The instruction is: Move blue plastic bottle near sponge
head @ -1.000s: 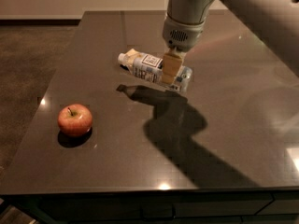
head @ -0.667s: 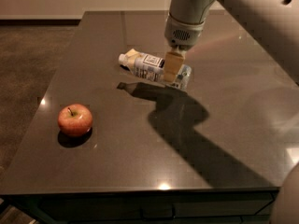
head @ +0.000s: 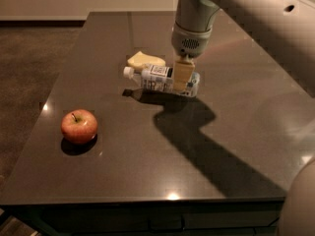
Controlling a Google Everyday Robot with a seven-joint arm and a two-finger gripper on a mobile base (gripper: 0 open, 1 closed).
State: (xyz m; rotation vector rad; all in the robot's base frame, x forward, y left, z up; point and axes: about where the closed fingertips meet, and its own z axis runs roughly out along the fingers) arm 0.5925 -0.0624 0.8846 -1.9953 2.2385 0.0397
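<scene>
Found the blue plastic bottle (head: 158, 77) lying on its side, white cap to the left, label turned up and forward. Placed it just in front of the sponge (head: 145, 60), cap end nearest; could not tell whether touching or barely apart. Noted the gripper (head: 181, 74) coming down from above onto the bottle's right half, opening around it, one yellowish pad across the near side. Could not see the far finger behind the bottle. Read the shadow lying a little below the bottle as a sign of it hanging just clear of the table (head: 147, 176), without certainty. Spotted an apple (head: 78, 126) well apart, toward the near left corner. Judged the task close to done, with only the rest of letting go left. Feared a roll on release, given the round body and the slick dark top. Feared also a nudge to the sponge if pushed further back, or a tilt and slip from so off-centre a grip
</scene>
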